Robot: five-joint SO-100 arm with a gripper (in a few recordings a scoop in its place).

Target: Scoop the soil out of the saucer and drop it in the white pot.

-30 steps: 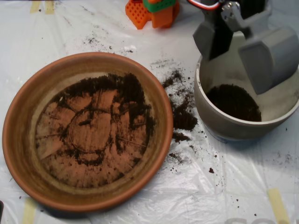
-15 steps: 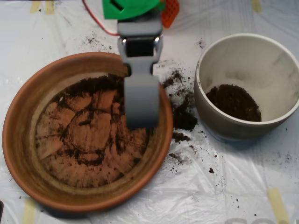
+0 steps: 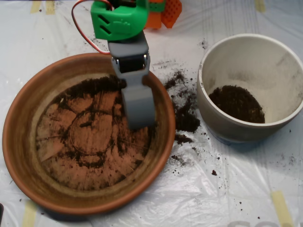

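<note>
2 round vessels sit on the worktop (image 3: pixel 142 198), which is covered in crinkled clear plastic sheeting. On the left is the saucer (image 3: pixel 19 142), wide and shallow, its rim taking up most of the left half of the view. Soil (image 3: pixel 94 87) lies in it as a thin, patchy layer: a darker band along the upper part of the floor, a looser arc near the lower middle, and bare terracotta between them.

Over the saucer's upper right part is the gripper (image 3: pixel 138 111), reaching down from the top edge of the view, with a green housing (image 3: pixel 118 21) and a red wire (image 3: pixel 83 33) above it. Its grey shell points down toward the saucer floor, its tip over the soil by the right inner wall. From this angle I cannot tell whether the shell halves are parted or closed, nor whether the tip touches the soil.

Between the 2 vessels, spilled soil (image 3: pixel 184 118) lies scattered on the plastic, thickest just beside the saucer's right rim.

On the right stands the pot (image 3: pixel 213 118), apart from the saucer, with a dark mound of soil (image 3: pixel 236 104) on its floor and smudged inner walls.
</note>
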